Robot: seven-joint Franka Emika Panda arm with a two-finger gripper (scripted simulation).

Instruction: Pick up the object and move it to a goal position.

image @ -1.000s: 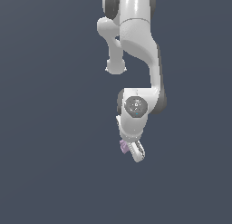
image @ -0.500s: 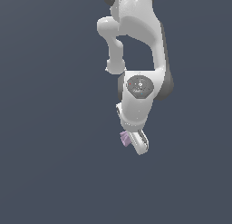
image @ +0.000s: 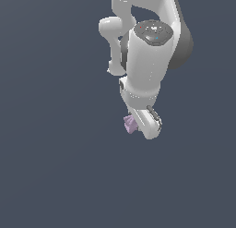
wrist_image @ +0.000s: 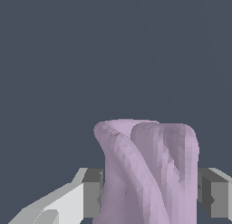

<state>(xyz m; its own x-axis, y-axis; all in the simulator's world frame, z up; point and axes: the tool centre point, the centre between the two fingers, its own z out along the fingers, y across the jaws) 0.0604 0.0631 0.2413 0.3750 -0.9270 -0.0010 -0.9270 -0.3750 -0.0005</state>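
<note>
The object [wrist_image: 147, 173] is a pale purple, lumpy, twisted piece, and it fills the space between my two grey fingertips in the wrist view. My gripper [wrist_image: 147, 193] is shut on it, one pad [wrist_image: 93, 191] against one side and the other pad [wrist_image: 213, 193] against the opposite side. In the exterior view the object [image: 130, 123] peeks out on the exterior view's left of the white gripper [image: 138, 125] at the end of the arm, mostly hidden behind the hand. It hangs in the air with nothing under it.
The white arm [image: 147, 61] reaches down from the top of the exterior view. Behind everything is a plain dark grey-blue background with no other object or surface edge showing.
The arm and the gripper with the object have risen in the exterior view and now look larger, as if nearer the camera. The object stays between the fingers.
</note>
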